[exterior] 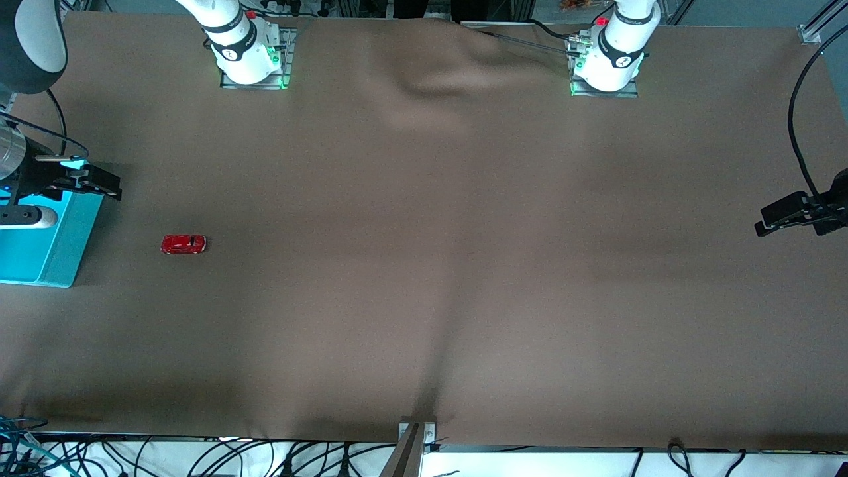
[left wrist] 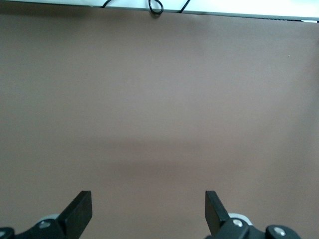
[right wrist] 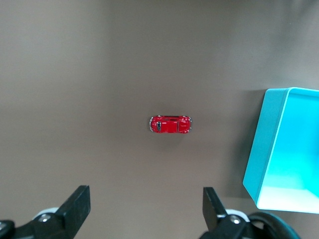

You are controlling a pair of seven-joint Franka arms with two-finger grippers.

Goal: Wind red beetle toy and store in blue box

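Observation:
The red beetle toy (exterior: 183,244) stands alone on the brown table cloth, close beside the blue box (exterior: 65,248) at the right arm's end of the table. My right gripper (exterior: 109,185) hangs open and empty over the box's rim. In the right wrist view the toy (right wrist: 170,124) lies ahead of the open right gripper (right wrist: 144,196), apart from it, with the box (right wrist: 269,139) beside it. The box looks empty inside. My left gripper (exterior: 765,222) waits open and empty over the left arm's end of the table; the left wrist view shows it (left wrist: 148,199) over bare cloth.
The brown cloth (exterior: 424,265) covers the whole table and has a raised fold (exterior: 437,79) between the two arm bases. Cables (exterior: 199,457) hang along the table edge nearest the front camera. A metal post (exterior: 411,450) stands at the middle of that edge.

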